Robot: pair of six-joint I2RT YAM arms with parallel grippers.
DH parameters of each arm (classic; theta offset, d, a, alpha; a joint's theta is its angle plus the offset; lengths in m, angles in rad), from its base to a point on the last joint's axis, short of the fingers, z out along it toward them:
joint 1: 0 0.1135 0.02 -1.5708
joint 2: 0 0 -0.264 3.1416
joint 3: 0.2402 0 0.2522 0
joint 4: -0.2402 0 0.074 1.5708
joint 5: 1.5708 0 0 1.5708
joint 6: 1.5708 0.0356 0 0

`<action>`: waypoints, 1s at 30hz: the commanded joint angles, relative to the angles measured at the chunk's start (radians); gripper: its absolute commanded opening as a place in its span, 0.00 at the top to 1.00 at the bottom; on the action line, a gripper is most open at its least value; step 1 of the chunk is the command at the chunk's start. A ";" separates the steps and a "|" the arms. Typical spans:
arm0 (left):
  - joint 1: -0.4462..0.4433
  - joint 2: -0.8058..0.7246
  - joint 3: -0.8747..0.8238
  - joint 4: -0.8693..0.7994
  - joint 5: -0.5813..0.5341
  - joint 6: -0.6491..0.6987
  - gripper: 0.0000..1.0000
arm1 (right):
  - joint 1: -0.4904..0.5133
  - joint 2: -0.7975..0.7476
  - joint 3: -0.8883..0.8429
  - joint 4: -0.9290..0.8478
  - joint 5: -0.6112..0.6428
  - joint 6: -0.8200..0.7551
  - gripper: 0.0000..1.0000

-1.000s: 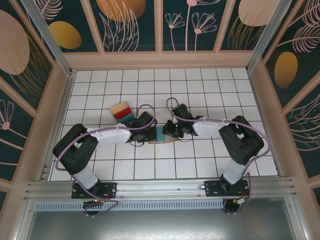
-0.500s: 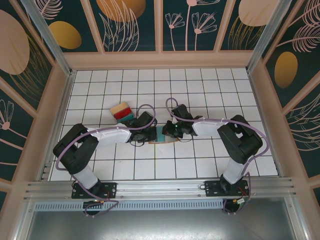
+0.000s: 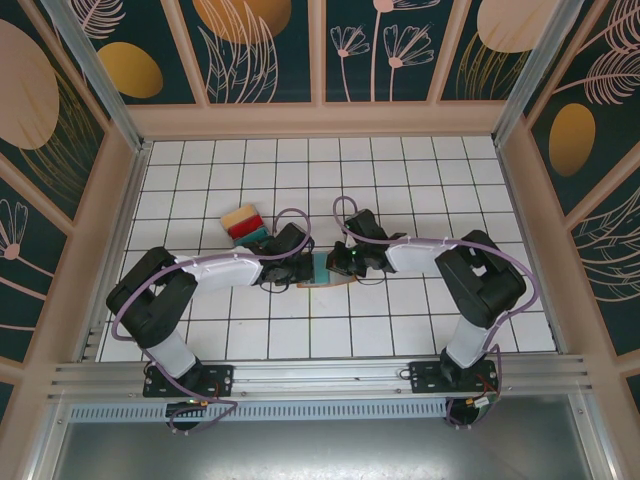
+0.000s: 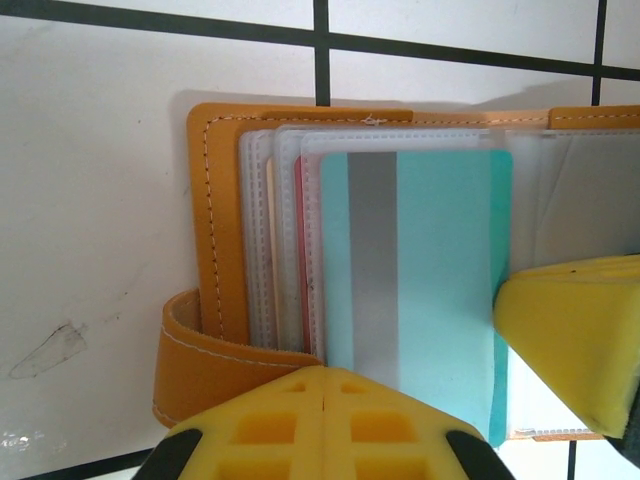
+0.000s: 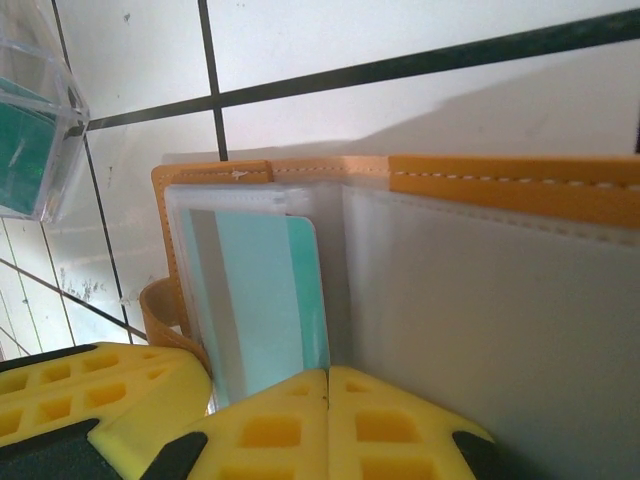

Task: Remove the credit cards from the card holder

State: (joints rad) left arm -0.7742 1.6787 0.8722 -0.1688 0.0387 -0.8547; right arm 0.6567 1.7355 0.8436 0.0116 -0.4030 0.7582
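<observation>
The white tiled table (image 3: 420, 170) is enclosed by patterned panels on three sides. The left arm (image 3: 215, 270) and the right arm (image 3: 440, 255) are folded inward, so that both wrists meet just toward 6 o'clock of the table's centre.

The card holder (image 3: 323, 275) is found lying open and flat between the two wrists. It is crowded from 9 o'clock by the left wrist and from 3 o'clock by the right. Most of it is hidden by them in the overhead view.

A clear plastic case of cards (image 3: 243, 223), tan over red over teal, is noted at 10 o'clock of the holder, just beside the left arm's cable.

A teal card (image 4: 440, 280) with a grey stripe is seen seated in the foremost clear pocket. A red edge is seen in a pocket behind it.

The left gripper (image 4: 325, 390) is closed on the holder's 6 o'clock edge. The right gripper (image 5: 327, 385) is likewise closed at the fold. Whether anything is pinched by the right cannot be told.

The clear plastic case (image 5: 30, 130) is seen at 10 o'clock in the right wrist view.
</observation>
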 commanded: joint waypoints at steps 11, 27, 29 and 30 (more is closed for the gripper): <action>0.003 0.029 -0.013 -0.063 -0.028 -0.023 1.00 | -0.043 -0.061 -0.058 -0.033 -0.001 -0.016 1.00; 0.003 0.029 -0.005 -0.061 -0.020 -0.018 1.00 | -0.042 -0.036 -0.048 0.000 -0.021 -0.007 0.96; 0.003 0.029 -0.005 -0.061 -0.022 -0.018 1.00 | -0.046 -0.045 -0.049 -0.012 -0.011 -0.010 1.00; 0.003 0.029 -0.006 -0.063 -0.023 -0.018 1.00 | -0.048 -0.048 -0.052 -0.014 -0.009 -0.012 1.00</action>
State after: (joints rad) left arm -0.7742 1.6787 0.8722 -0.1688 0.0353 -0.8684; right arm 0.6205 1.7042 0.8028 0.0193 -0.4210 0.7601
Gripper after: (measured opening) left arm 0.061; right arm 0.054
